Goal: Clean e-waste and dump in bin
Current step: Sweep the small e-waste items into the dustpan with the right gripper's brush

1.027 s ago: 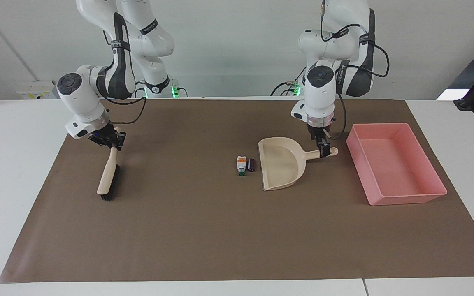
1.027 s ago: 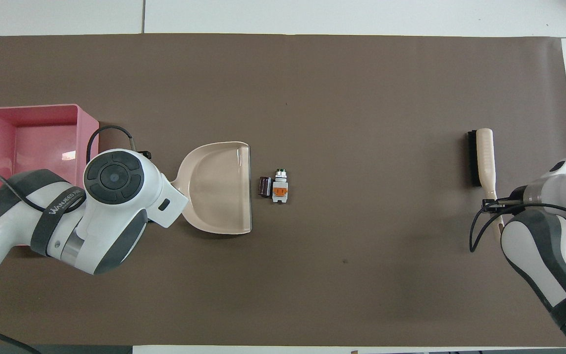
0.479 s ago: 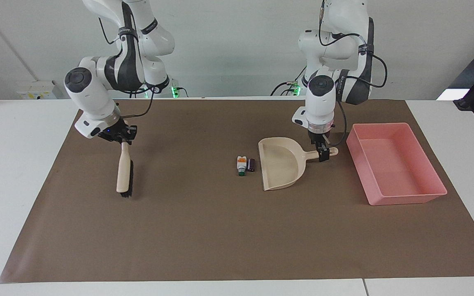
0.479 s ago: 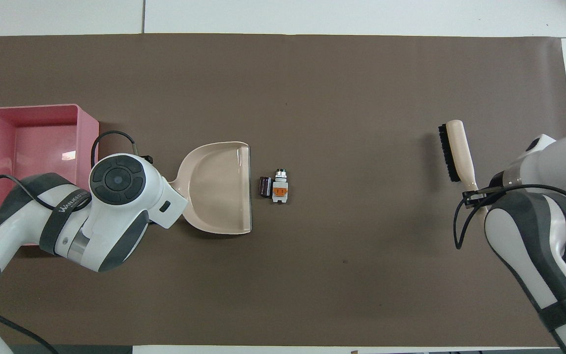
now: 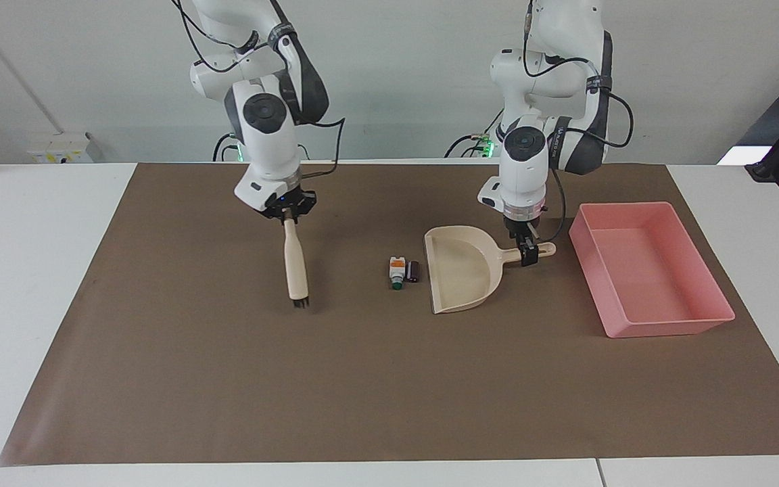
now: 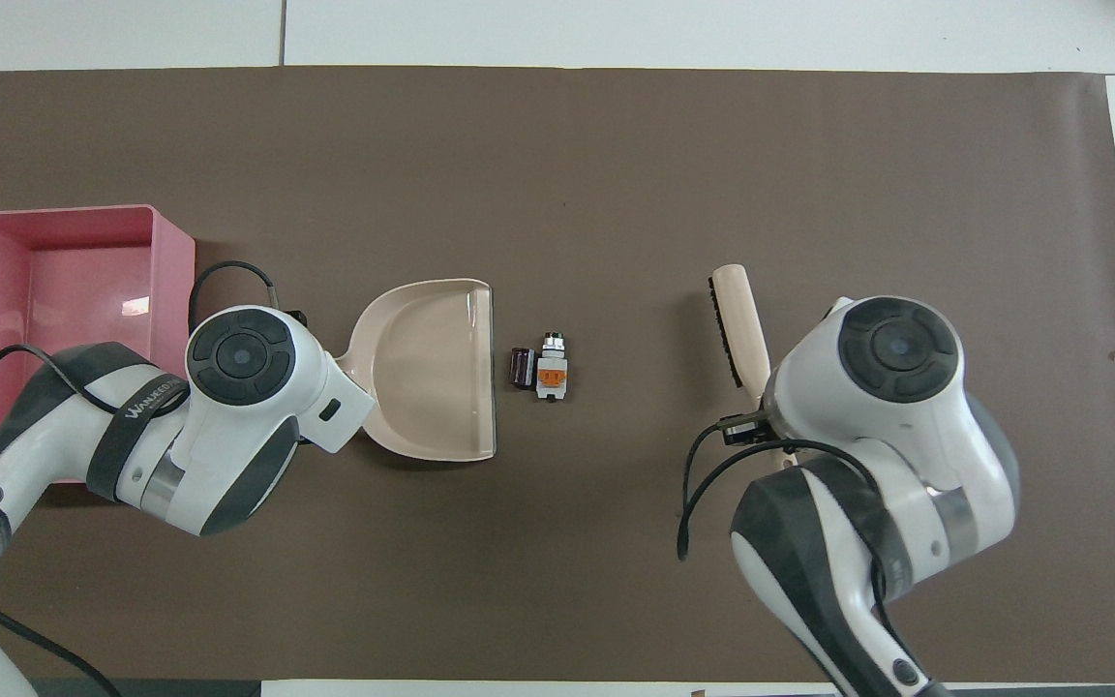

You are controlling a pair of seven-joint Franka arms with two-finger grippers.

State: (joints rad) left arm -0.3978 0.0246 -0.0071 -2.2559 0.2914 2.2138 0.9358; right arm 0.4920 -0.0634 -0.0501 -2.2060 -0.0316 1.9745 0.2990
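Nothing is swept yet: the bin [image 5: 653,270], at the left arm's end of the table, holds nothing, and the e-waste lies on the brown mat [image 5: 362,392] just outside the mouth of the dustpan [image 5: 460,270]. The white component [image 5: 397,272] and the dark cylinder [image 5: 412,270] sit side by side, touching or nearly so. Sweeping them into the pan and tipping it into the bin is all still to do.

Nearest the robots, the right gripper [image 5: 286,218] pinches the top of the brush [image 5: 295,264] handle, which hangs bristles down over the mat toward the right arm's end, well apart from the e-waste. The left gripper [image 5: 528,251] points down at the dustpan's handle, between pan and bin; whether it has clamped the handle cannot be told.
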